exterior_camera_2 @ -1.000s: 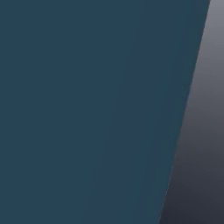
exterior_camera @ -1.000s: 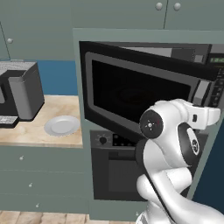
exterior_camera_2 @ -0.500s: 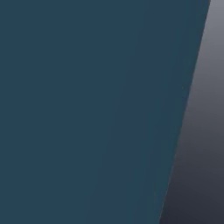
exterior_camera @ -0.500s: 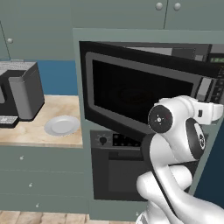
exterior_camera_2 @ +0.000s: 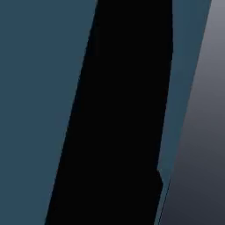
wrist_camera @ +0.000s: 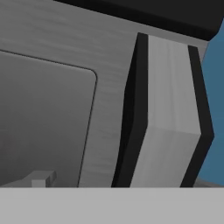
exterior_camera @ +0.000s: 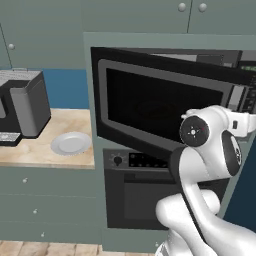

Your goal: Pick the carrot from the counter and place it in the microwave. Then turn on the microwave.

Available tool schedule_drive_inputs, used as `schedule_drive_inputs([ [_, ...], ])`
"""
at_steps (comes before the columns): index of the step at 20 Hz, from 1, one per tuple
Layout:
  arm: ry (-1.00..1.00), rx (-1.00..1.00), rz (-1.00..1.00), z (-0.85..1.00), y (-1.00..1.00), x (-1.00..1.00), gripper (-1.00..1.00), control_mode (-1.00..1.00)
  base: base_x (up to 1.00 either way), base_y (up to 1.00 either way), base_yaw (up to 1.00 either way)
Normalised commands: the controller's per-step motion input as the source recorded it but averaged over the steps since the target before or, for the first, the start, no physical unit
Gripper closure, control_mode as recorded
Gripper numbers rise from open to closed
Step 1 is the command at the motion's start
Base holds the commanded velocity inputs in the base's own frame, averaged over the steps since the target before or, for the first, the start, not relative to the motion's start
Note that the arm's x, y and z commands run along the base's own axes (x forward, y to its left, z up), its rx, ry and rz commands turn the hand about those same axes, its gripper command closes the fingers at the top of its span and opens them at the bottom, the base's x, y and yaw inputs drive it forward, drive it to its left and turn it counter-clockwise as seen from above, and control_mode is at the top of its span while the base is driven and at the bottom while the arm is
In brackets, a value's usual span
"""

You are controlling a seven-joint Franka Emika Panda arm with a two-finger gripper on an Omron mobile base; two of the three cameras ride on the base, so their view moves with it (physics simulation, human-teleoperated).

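Observation:
The microwave [exterior_camera: 165,107] is set in the grey-green cabinet wall, its dark window door swung partly out from a left hinge. Its keypad [exterior_camera: 247,97] is at the far right. My arm's white elbow [exterior_camera: 207,142] stands in front of the door's right end, and the wrist [exterior_camera: 243,123] reaches toward the keypad side. The hand view looks from very close at the door's grey frame [wrist_camera: 109,65] and a vertical grey bar edged in black [wrist_camera: 168,113]. The beige counter [exterior_camera: 45,152] lies to the left. The carrot is out of view. My jaws stand wide, with nothing seen between them.
A round grey plate [exterior_camera: 71,143] lies on the counter beside a grey appliance [exterior_camera: 25,102]. A black oven [exterior_camera: 150,192] with knobs sits under the microwave. The right base view is close on a blue surface [exterior_camera_2: 39,110] and a black shape [exterior_camera_2: 123,123].
My elbow has swung to the right across the microwave door. A black shape has come into the right base view. The door has swung a little further closed, and the plate has not moved.

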Motion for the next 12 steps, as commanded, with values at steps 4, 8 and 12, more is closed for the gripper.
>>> schedule_drive_inputs([
  [4, -0.16, -0.1, 0.04, -0.29, -0.24, 0.1, -1.0, -1.0, 0.0, 0.0, 0.0],
  [8, -0.21, -0.11, 0.03, -0.28, -0.23, 0.07, -1.0, -1.0, 0.0, 0.0, 0.0],
  [12, -0.24, -0.1, 0.03, -0.27, -0.26, 0.03, -1.0, -1.0, 0.0, 0.0, 0.0],
])
